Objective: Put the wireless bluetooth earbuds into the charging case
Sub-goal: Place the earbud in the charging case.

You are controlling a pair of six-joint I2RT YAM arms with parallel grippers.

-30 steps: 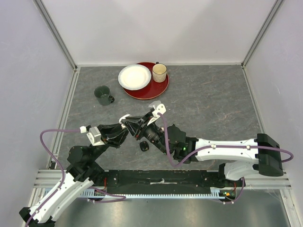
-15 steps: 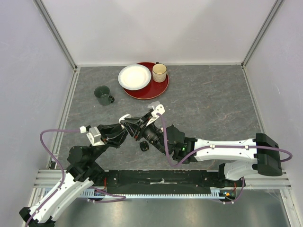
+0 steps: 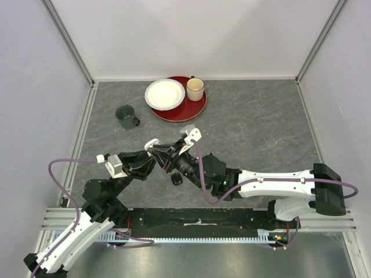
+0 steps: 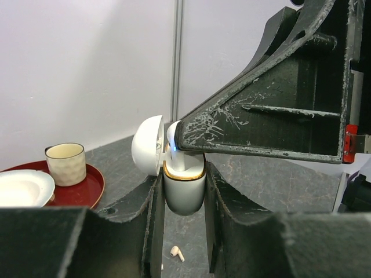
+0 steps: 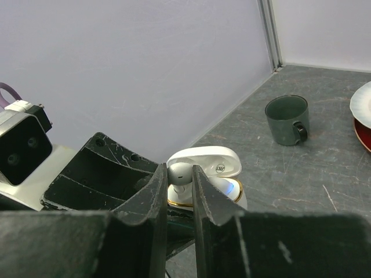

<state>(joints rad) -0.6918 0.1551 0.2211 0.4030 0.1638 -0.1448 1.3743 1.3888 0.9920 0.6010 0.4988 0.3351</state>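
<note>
My left gripper (image 4: 183,174) is shut on a white charging case (image 4: 184,194) with a gold rim, held upright above the table with its lid (image 4: 146,145) open. My right gripper (image 5: 180,174) is shut on a white earbud (image 5: 180,171) and holds it right at the case's opening (image 5: 227,186), stem down. From the left wrist, the right fingers (image 4: 261,127) cover the top of the case. Another white earbud (image 4: 177,253) lies on the table below. From above, both grippers (image 3: 169,154) meet at mid-table and hide all but the white lid of the case.
A red tray (image 3: 194,110) at the back holds a white plate (image 3: 164,94) and a beige cup (image 3: 195,88). A dark green mug (image 3: 126,116) stands left of it. A small black rounded object (image 3: 177,179) lies on the table just below the grippers.
Both grippers, held together, have barely moved. Their holds on the case and the earbud are unchanged.
</note>
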